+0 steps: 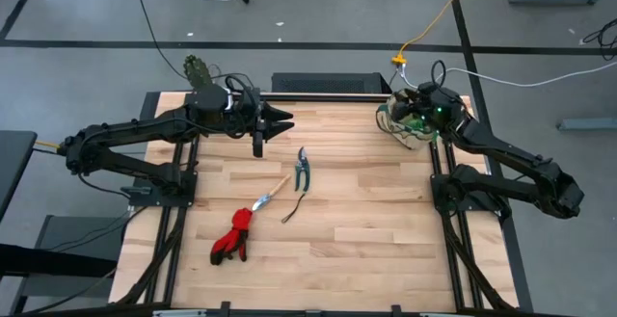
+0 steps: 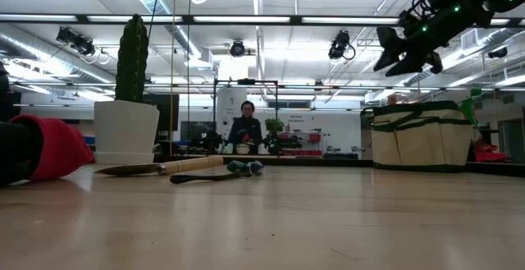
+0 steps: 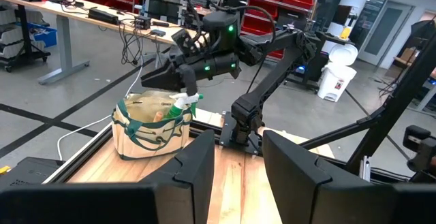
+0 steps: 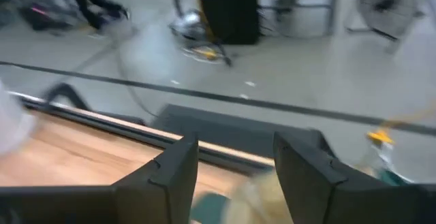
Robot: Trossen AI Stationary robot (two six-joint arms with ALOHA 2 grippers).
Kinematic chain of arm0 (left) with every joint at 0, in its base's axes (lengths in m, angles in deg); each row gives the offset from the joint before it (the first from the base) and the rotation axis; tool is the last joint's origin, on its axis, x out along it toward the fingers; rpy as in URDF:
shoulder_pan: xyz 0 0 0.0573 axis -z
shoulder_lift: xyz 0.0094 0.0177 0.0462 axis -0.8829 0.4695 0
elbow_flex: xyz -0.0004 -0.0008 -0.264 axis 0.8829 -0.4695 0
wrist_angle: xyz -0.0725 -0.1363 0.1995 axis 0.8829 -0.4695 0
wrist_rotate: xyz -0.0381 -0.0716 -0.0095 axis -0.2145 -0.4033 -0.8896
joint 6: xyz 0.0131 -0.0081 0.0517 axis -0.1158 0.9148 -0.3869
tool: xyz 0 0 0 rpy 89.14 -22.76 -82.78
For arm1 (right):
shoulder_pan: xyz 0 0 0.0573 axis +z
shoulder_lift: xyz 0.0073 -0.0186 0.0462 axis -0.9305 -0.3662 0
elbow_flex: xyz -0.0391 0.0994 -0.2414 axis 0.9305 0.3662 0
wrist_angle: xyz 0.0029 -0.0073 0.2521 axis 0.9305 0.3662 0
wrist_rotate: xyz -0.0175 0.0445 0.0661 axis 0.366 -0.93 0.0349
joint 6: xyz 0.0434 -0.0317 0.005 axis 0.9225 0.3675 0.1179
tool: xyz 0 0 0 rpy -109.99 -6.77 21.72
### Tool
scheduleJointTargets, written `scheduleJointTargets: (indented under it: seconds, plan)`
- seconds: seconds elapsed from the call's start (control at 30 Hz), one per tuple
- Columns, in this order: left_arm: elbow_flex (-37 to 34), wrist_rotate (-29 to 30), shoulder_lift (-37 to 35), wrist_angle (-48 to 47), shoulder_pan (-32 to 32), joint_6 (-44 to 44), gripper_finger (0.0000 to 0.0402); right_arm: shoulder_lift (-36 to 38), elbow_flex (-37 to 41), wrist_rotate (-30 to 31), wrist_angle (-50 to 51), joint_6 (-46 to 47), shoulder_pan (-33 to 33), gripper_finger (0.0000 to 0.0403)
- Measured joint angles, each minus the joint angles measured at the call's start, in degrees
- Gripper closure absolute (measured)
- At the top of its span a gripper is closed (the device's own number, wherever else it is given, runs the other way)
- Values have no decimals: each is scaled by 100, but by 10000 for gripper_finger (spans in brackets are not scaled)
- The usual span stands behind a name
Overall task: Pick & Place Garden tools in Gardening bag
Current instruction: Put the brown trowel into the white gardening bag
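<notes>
The beige gardening bag (image 1: pixel 407 130) with dark green trim stands at the table's far right corner. A green sprayer (image 3: pixel 182 105) stands in it, its head poking above the rim. My right gripper (image 4: pixel 235 146) hovers open just above the bag and the sprayer head (image 3: pixel 178 81), with nothing between its fingers. My left gripper (image 3: pixel 238 139) is open and level at the far left (image 1: pixel 284 121), pointing toward the bag. On the table's middle lie the pruning shears (image 1: pixel 302 168), the wooden-handled trowel (image 1: pixel 271 194), a thin dark cord (image 1: pixel 292 209) and the red gloves (image 1: pixel 231 238).
A white pot with a green cactus (image 2: pixel 127 126) stands at the far left corner, behind my left arm. A dark block (image 1: pixel 318 83) lies along the far edge between the arms. A person (image 2: pixel 245 126) sits in the room beyond the table.
</notes>
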Motion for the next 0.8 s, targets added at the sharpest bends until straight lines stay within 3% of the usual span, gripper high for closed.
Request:
scheduleJointTargets:
  seconds: [0.33,0.8]
  plan:
    - [0,1,0,1,0,139,271,201,-70,-567,-574,-93,392,211]
    - [2,-14,0,1,0,144,271,201,-1541,-631,218,-1044,977,211]
